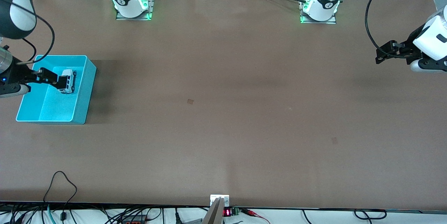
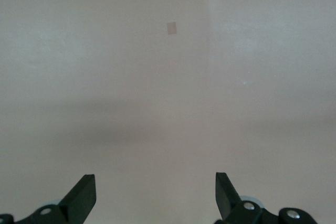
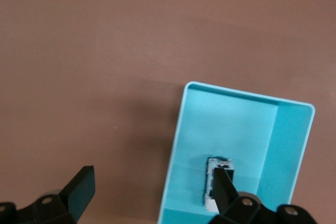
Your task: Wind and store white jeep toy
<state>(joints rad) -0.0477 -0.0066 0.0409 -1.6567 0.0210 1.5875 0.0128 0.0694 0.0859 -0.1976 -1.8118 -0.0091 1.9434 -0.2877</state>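
The white jeep toy (image 1: 68,80) lies inside the turquoise bin (image 1: 87,89) at the right arm's end of the table. My right gripper (image 1: 56,79) hovers over the bin, open, with nothing between its fingers. In the right wrist view one finger (image 3: 223,187) partly covers the jeep toy (image 3: 210,184), and the bin's long wall (image 3: 177,145) runs between the two fingers. My left gripper (image 1: 384,52) waits open over bare table at the left arm's end. Its wrist view shows only the gripper (image 2: 155,192) above the tabletop.
The two arm bases (image 1: 132,2) (image 1: 319,5) stand along the edge farthest from the front camera. A small square mark (image 1: 190,101) sits mid-table and another (image 1: 334,140) lies nearer the front camera. Cables (image 1: 61,185) trail over the front edge.
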